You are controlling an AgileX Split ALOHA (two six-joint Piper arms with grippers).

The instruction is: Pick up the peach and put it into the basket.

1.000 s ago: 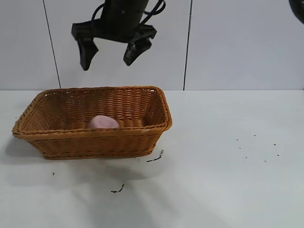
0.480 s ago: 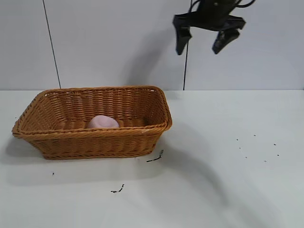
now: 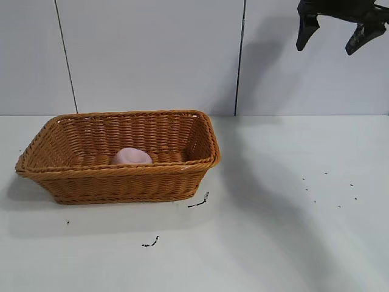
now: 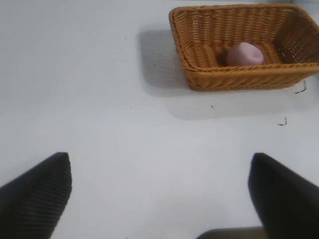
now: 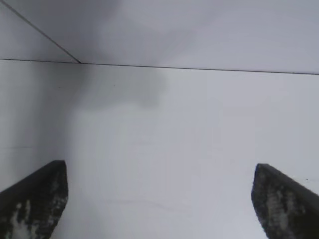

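The pale pink peach (image 3: 131, 156) lies inside the orange-brown wicker basket (image 3: 121, 172) at the table's left; neither gripper touches it. My right gripper (image 3: 334, 33) is open and empty, high at the upper right, far from the basket. Its wrist view shows its spread gripper (image 5: 159, 165) over bare table and wall. My left gripper (image 4: 159, 159) is open and empty, out of the exterior view. Its wrist view shows the basket (image 4: 239, 70) with the peach (image 4: 244, 53) far off.
Small dark scraps lie on the white table in front of the basket (image 3: 198, 202) (image 3: 151, 243), and several specks sit at the right (image 3: 328, 188). A grey panelled wall (image 3: 152, 55) closes the back.
My right gripper, open, has swung from above the basket across to the upper right and slightly higher. The peach and basket have not moved.
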